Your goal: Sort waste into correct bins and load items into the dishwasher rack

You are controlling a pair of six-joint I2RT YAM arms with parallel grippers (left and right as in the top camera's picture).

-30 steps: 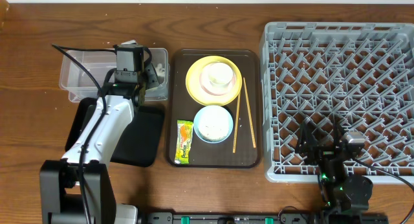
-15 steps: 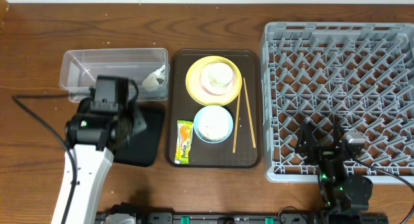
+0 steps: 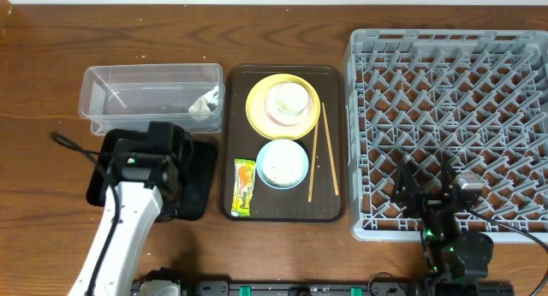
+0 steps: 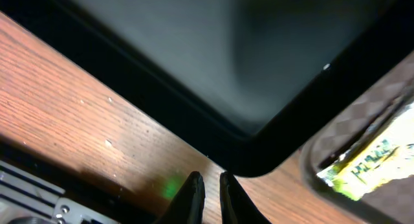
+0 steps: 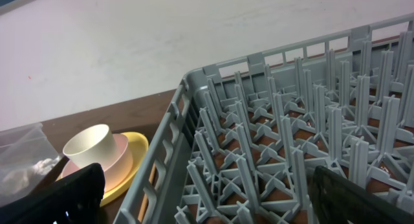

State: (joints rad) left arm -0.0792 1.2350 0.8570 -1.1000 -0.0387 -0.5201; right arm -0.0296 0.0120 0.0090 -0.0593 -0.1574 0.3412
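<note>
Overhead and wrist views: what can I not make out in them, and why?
Overhead: the left arm hides part of the shallow black rectangular tray.
Overhead: grains in the round light blue bowl are too small to count.
Left wrist: the yellow-green-orange snack wrapper is blurred and cut by the right edge.
Right wrist: the clear plastic rectangular tub is cut by the left edge.

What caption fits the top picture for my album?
Paper scrap in the clear tub; yellow plate waiting on the brown tray beside the rack.
</note>
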